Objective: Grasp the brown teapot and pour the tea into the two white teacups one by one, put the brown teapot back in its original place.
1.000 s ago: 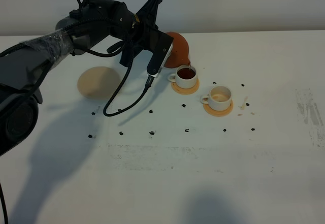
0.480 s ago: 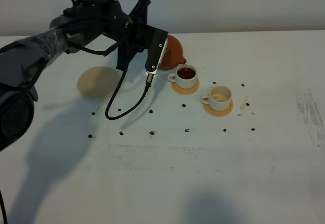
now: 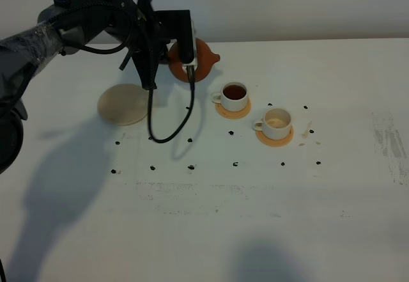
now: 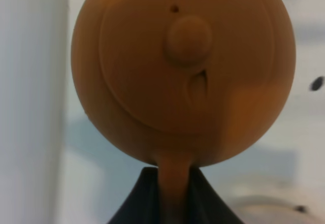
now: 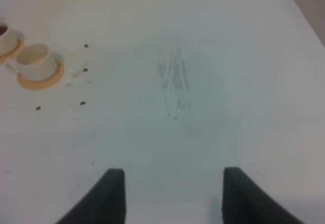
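Note:
My left gripper [image 3: 176, 57] is shut on the loop handle of the brown teapot [image 3: 204, 58] and holds it in the air, behind and to the left of the cups. In the left wrist view the teapot [image 4: 183, 71] shows its lid and knob, with its handle between the dark fingers [image 4: 137, 203]. The back-left white teacup [image 3: 234, 94] holds dark tea. The other teacup [image 3: 277, 120] looks pale inside. Each stands on an orange coaster [image 3: 276, 139]. The beige disc [image 3: 123, 104] lies bare at the left. My right gripper [image 5: 167, 193] hangs open over bare table.
A black cable [image 3: 167, 128] droops from the left wrist down to the table between the disc and the cups. Small black marks [image 3: 191, 166] dot the white tabletop. A scuffed patch [image 3: 390, 138] lies at the right. The right wrist view catches both cups [image 5: 34, 60].
The left arm has swung the teapot back and to the left, away from the tea-filled cup, and turned it out of its pouring tilt. The cups have not moved.

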`<state>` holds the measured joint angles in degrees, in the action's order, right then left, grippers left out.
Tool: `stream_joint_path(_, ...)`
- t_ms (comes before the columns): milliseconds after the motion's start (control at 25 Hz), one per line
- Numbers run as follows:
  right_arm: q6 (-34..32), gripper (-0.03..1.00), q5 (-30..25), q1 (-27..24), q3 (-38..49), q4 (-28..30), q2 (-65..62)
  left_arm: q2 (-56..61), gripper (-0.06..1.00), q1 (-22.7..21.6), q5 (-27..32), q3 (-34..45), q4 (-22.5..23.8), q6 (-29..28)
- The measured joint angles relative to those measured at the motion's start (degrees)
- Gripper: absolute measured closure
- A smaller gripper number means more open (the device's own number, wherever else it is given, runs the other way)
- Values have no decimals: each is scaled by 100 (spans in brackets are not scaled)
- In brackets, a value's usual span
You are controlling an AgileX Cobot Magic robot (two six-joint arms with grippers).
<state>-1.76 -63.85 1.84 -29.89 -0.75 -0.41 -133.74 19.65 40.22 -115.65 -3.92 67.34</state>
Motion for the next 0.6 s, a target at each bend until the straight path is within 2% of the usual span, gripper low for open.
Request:
stream_joint_path(360, 0, 55, 0, 0, 0, 0, 0, 0, 86, -1, 563, 0, 190, -2144)
stream_joint_path(480, 0, 55, 0, 0, 0, 0, 0, 0, 86, -1, 677, 0, 277, -2617)
stream_joint_path(600, 0, 55, 0, 0, 0, 0, 0, 0, 86, -1, 691, 0, 289, -2852)
